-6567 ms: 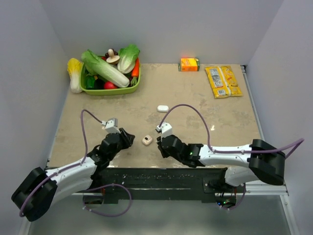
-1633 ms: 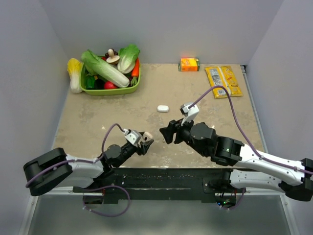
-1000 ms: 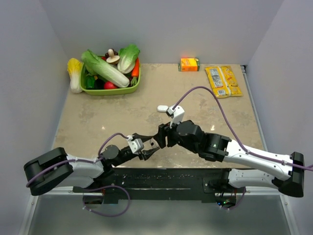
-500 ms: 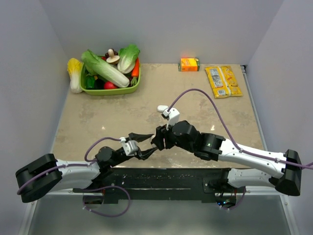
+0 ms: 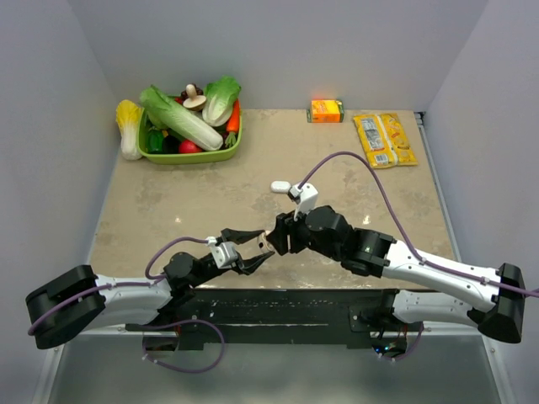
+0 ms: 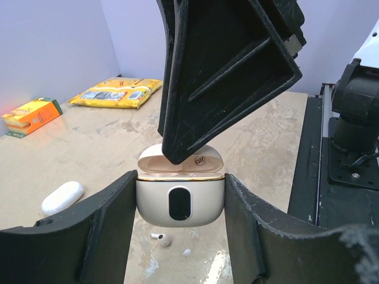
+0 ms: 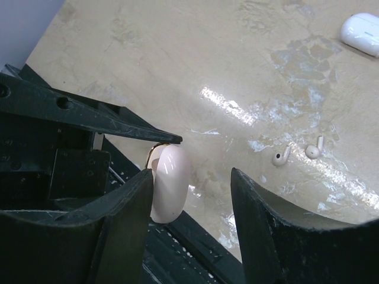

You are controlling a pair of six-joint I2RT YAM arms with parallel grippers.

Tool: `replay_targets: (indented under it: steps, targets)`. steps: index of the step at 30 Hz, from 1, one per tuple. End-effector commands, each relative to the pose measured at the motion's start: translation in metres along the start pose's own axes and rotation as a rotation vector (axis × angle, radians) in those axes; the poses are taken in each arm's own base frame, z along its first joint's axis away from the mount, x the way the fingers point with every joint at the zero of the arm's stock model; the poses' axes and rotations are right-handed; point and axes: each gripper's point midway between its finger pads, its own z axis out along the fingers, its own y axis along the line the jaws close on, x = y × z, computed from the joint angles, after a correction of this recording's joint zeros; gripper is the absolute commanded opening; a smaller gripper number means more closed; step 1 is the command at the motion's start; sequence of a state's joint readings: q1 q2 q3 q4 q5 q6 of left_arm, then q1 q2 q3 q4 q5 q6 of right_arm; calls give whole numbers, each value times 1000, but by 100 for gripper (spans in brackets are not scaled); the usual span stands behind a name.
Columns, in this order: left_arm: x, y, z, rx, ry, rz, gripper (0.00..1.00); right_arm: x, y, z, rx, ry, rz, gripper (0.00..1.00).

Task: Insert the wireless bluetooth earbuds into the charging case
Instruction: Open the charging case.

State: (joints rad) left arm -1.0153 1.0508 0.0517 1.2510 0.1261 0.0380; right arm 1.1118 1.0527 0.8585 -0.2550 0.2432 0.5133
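Two grippers have just met near you: your left gripper (image 6: pixel 177 195) clamps the cream, round-cornered plastic charging case (image 6: pixel 204 204), lid up, while your right gripper (image 7: pixel 190 173), fingers parted, has closed in against that lid. The case looks ready to load, but both small white stemmed earbuds (image 7: pixel 281 155) lie on the beige counter (image 7: pixel 177 59) below it. The lid's logo and the print on the orange box (image 6: pixel 31 115) and yellow packet (image 6: pixel 115 93) are unreadable.

My right end effector (image 7: pixel 190 198), fingers spread, frames the cream charging case (image 7: pixel 170 183) gripped by the left end effector's fingers (image 7: pixel 89 118); two earbuds (image 7: pixel 281 155) lie nearby on the table (image 7: pixel 177 59).
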Motion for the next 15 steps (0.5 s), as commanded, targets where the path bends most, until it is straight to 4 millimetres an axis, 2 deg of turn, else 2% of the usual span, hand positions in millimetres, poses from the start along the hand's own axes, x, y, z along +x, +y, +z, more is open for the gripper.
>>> replay_targets:
  steps: [1, 6, 10, 15]
  targets:
    - [-111, 7, -11, -36, -441, 80, 0, -4, -12, -2, 39, -28, 16, 56]
    - [-109, 8, -11, -42, -435, 78, 0, -19, -19, -14, 60, -84, 40, 56]
    - [-109, 8, -11, -44, -433, 75, 0, -39, -5, -27, -23, -167, 65, 56]
    - [-111, 9, -10, -51, -442, 81, 0, -41, 8, -23, -89, -142, 80, 56]
